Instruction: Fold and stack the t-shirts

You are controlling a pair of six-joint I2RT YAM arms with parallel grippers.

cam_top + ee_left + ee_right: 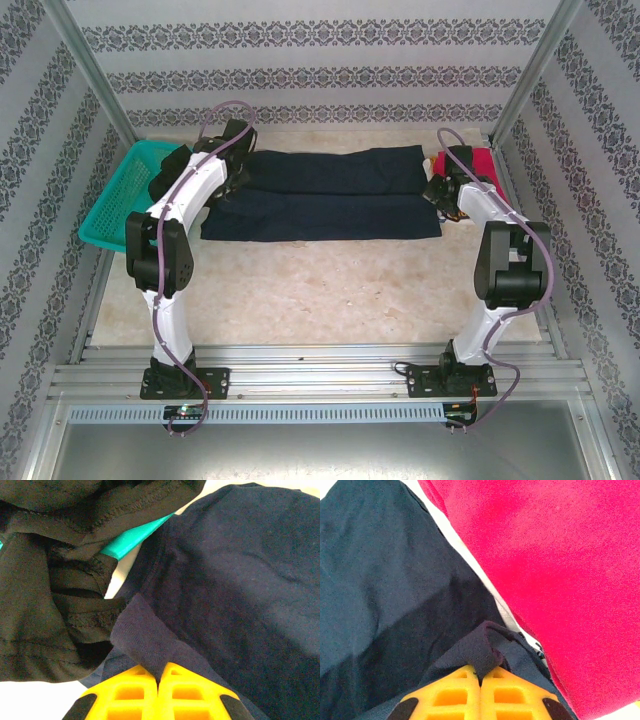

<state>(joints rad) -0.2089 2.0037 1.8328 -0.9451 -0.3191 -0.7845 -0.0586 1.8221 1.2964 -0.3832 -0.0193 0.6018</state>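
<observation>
The dark navy t-shirt lies spread across the far middle of the table, folded into a long band. At its left end my left gripper is shut on a pinched fold of the navy cloth. My right gripper holds the right end the same way, yellow fingers shut on a bunched navy corner. The pinkish-red t-shirt lies just right of that corner, also seen at the far right. A black t-shirt sits crumpled beside the left gripper.
A teal mesh basket stands at the table's far left edge, its rim showing between the black and navy cloth. Patterned walls and metal posts close in the back and sides. Bare table stretches in front of the navy shirt.
</observation>
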